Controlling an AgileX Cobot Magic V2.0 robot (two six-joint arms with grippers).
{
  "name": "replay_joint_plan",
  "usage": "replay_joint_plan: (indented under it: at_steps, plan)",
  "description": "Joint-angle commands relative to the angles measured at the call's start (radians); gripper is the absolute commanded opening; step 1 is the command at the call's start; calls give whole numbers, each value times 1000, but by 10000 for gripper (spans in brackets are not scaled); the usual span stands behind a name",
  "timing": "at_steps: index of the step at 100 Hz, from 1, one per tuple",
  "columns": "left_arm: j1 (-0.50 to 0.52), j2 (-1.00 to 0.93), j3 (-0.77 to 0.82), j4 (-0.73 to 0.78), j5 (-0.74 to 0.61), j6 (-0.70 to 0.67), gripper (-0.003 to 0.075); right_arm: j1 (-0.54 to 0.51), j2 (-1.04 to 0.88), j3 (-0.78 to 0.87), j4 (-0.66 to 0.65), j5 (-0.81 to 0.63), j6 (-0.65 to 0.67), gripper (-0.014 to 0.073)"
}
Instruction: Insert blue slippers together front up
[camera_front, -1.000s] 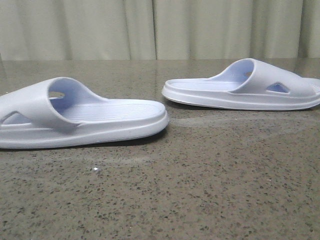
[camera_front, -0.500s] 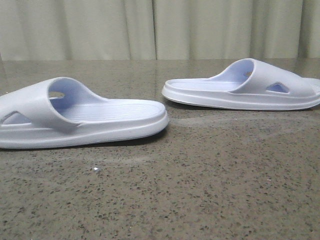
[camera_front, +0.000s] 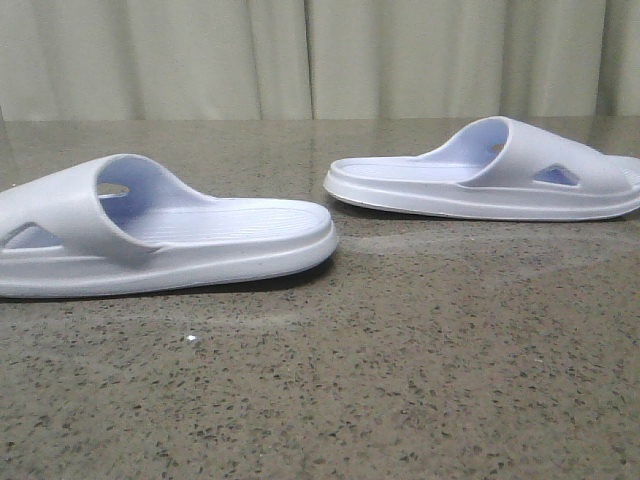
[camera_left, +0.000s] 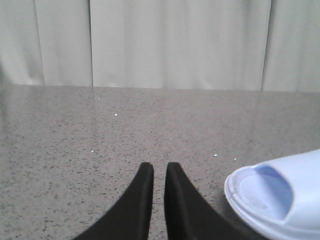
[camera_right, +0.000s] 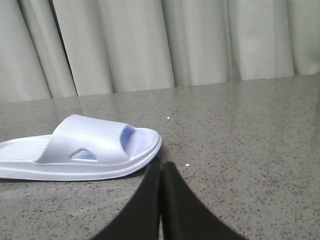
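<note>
Both blue slippers lie flat on the speckled table (camera_front: 400, 380), well apart: the near slipper (camera_front: 170, 235) at 9 o'clock, the far slipper (camera_front: 490, 180) at 2 o'clock. The left gripper (camera_left: 159, 172) shows a thin slit between its fingers, the right gripper (camera_right: 160, 170) is pressed together; both are empty. I think closed fingers may only push the smooth foam away, and a one-sided grasp may let a slipper turn, so the fronts do not match.

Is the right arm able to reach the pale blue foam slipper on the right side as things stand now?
Probably yes: the right gripper, closed and empty, sits just beside that pale blue foam slipper, with only bare speckled table between.
</note>
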Motion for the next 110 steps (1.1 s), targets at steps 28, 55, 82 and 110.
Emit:
replay_joint_plan:
  at_steps: [28, 55, 82, 110]
  plan:
    - [2, -27, -61, -447, 34, -13, 15, -7, -5, -119, 5, 64, -4, -106]
    - [10, 101, -280, -403, 193, -13, 15, -7, 128, -334, 5, 276, -4, -106]
    - [10, 449, -551, -259, 370, -13, 15, -7, 309, -472, 5, 291, -4, -106]
    - [2, 680, -608, -264, 372, -2, 16, -7, 409, -483, 89, 267, -4, -106]
